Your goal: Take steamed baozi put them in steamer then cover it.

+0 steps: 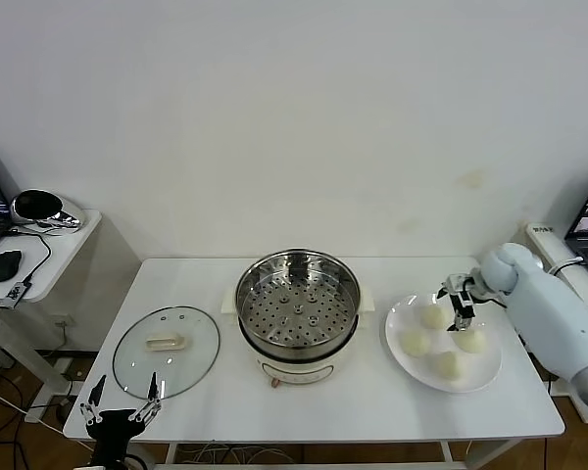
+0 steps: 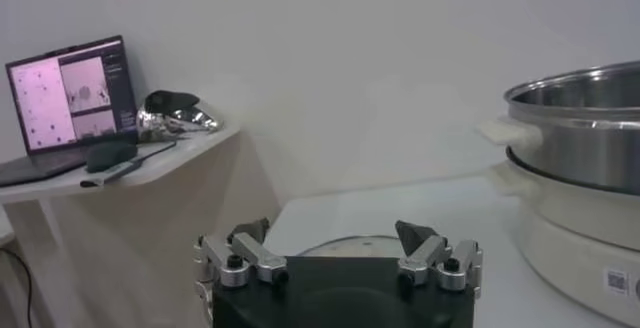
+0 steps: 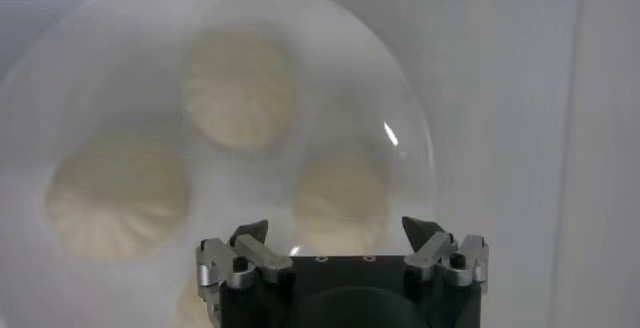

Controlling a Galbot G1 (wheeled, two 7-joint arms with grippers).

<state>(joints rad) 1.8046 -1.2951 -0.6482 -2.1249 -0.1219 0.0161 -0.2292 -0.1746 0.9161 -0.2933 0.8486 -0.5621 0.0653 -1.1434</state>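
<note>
You are at the first pick: the right gripper hangs wide open and empty over the plate of steamed baozi, so lower onto one bun and close, with the steamer standing empty.

Bright, even light; right wrist view blurred, glare on plate.

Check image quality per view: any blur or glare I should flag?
Head view: sharp, evenly lit, only soft shadows under the steamer. Left wrist view: dim, steamer wall shows mild reflections. Right wrist view: baozi and plate out of focus, with a small glare spot on the plate rim.
</note>
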